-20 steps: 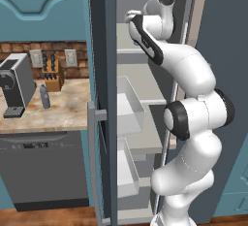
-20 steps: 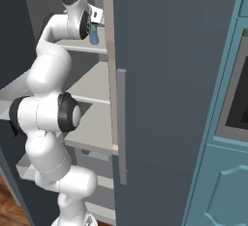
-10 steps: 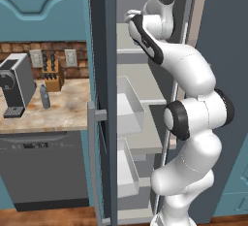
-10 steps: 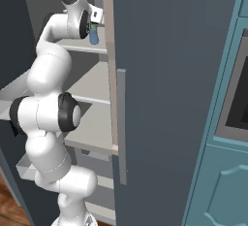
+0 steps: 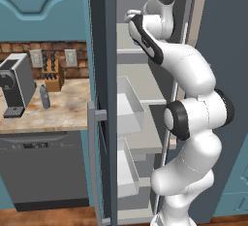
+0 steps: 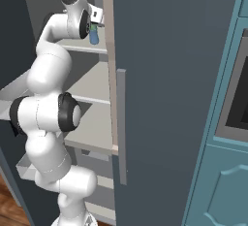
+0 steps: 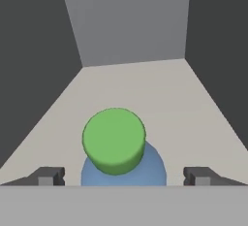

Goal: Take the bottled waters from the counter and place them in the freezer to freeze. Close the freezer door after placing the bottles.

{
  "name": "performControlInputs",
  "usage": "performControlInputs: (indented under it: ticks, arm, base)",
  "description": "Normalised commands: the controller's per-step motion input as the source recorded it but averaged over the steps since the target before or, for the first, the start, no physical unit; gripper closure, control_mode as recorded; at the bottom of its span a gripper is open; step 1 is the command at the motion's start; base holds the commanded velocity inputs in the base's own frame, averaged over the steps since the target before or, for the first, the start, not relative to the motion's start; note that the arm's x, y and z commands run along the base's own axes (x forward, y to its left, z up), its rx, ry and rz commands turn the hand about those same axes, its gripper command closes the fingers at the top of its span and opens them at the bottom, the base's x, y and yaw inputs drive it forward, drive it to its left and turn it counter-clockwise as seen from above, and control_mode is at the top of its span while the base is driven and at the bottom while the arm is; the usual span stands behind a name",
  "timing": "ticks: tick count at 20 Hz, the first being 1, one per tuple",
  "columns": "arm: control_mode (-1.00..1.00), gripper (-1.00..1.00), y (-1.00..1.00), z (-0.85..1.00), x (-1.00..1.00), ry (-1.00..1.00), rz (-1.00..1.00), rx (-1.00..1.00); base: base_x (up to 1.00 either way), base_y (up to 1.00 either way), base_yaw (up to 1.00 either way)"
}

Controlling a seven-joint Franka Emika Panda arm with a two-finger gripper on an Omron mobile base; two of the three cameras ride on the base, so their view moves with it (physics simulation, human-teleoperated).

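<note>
Looking down in the hand view, the clear blue bottled water with a green top (image 7: 115,140) stands upright on a pale grey shelf (image 7: 164,94) inside the freezer. My gripper (image 7: 125,175) is open right above it, its fingertips (image 7: 48,175) spread wide on either side and clear of the bottle. From the right base view the same bottle (image 6: 93,37) stands on the top shelf under my gripper (image 6: 94,26). The duller grey-blue bottle (image 5: 44,96) stands on the counter (image 5: 63,116). The freezer door (image 5: 101,89) is open, seen edge on.
A coffee machine (image 5: 17,87) and a knife block (image 5: 51,70) stand on the counter near the grey-blue bottle, above a dark grey dishwasher (image 5: 43,171). Clear white drawers (image 5: 130,104) sit below my arm. A closed slate-grey panel with a bar handle (image 6: 121,125) is at my right.
</note>
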Motion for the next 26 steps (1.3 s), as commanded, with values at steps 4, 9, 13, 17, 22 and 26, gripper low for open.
performControlInputs:
  ticks: [4,9,13,17,22,26]
  arm:
    - [-1.00,-1.00,0.04,0.00,0.01,-0.04,0.00,0.00]
    - [-1.00,-1.00,0.05,0.00,0.02,-0.02,0.00,0.00]
    - [-1.00,-1.00,0.03,0.00,0.00,-0.02,0.00,0.00]
    - [-1.00,-1.00,0.00,0.00,0.07,0.00,0.00,0.00]
    - [-1.00,-1.00,0.00,0.00,0.05,0.00,0.00,0.00]
    - [-1.00,-1.00,0.00,0.00,0.04,0.00,0.00,0.00]
  base:
    - [0.00,0.00,0.00]
    - [0.00,0.00,0.00]
    - [0.00,0.00,0.00]
    - [0.00,0.00,0.00]
    - [0.00,0.00,0.00]
    - [0.00,0.00,0.00]
